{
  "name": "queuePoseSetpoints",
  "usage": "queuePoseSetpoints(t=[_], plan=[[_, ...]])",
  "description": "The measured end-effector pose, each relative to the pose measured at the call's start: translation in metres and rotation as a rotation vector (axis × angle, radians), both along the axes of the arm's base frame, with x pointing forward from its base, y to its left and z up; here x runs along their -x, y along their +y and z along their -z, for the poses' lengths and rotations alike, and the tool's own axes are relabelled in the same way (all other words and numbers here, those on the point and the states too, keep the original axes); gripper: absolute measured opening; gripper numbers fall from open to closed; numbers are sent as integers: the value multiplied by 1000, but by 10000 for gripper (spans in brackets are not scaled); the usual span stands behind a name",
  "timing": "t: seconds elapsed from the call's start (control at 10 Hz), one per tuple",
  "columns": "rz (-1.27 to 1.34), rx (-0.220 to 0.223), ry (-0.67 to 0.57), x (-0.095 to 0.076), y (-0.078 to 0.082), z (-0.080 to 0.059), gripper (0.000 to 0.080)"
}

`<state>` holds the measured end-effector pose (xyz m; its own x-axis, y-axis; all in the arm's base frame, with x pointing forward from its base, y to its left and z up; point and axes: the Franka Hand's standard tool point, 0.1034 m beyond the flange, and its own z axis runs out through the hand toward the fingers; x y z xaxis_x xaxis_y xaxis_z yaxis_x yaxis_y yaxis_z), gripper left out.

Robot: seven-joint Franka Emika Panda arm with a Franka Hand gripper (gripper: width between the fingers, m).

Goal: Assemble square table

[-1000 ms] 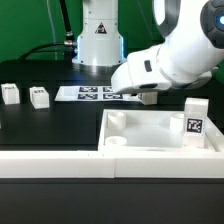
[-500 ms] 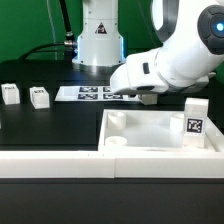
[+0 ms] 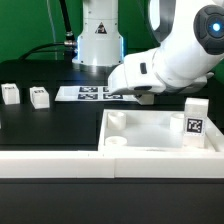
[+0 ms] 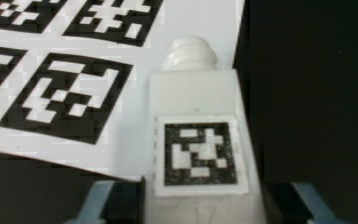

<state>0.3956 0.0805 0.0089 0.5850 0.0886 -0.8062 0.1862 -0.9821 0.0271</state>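
The square table top point(image 3: 160, 140) lies at the front, rimmed, with round corner sockets. One white tagged leg point(image 3: 194, 116) stands upright in its corner on the exterior view's right. Two more legs point(image 3: 10, 93) point(image 3: 38, 96) sit on the black table at the exterior view's left. My gripper point(image 3: 146, 96) is low beside the marker board. In the wrist view a fourth leg point(image 4: 197, 120) lies flat, tag up, between my fingers point(image 4: 115, 200). My gripper point(image 4: 208, 208) is closed on the leg.
The marker board point(image 3: 95, 93) lies on the black table behind the top, and it also shows in the wrist view point(image 4: 60, 70) next to the lying leg. The robot base point(image 3: 98, 40) stands at the back.
The arm has shifted slightly toward the exterior view's left. The gripped leg has also shifted slightly left; the other legs and the top have not moved.
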Motion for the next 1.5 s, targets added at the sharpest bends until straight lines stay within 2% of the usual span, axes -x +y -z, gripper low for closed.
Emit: queuePoseSetpoints(t=[0.3,0.5,0.6,0.7,0.8,0.9,1.0,1.1,1.2,1.4,1.5], plan=[[14,-1,9,-2,-1,-4,287],[46,-24,-21,-45,-3,-39,288],[44,-59,-57,-63,-10,-64,288],[62,-77,-94,-70,-22,-89,288],[102,-59,-89,-57,-31,-98,288],[99,-62,-129,-61,-32,-93,288],[92,-76,-220,-71,-30,-92,288],[93,-86,-271,-71,-30,-94,288],[96,-96,-347,-80,-31,-96,288],[130,-100,-530,-137,-38,-120,288],[163,-81,-614,-162,-45,-135,288]])
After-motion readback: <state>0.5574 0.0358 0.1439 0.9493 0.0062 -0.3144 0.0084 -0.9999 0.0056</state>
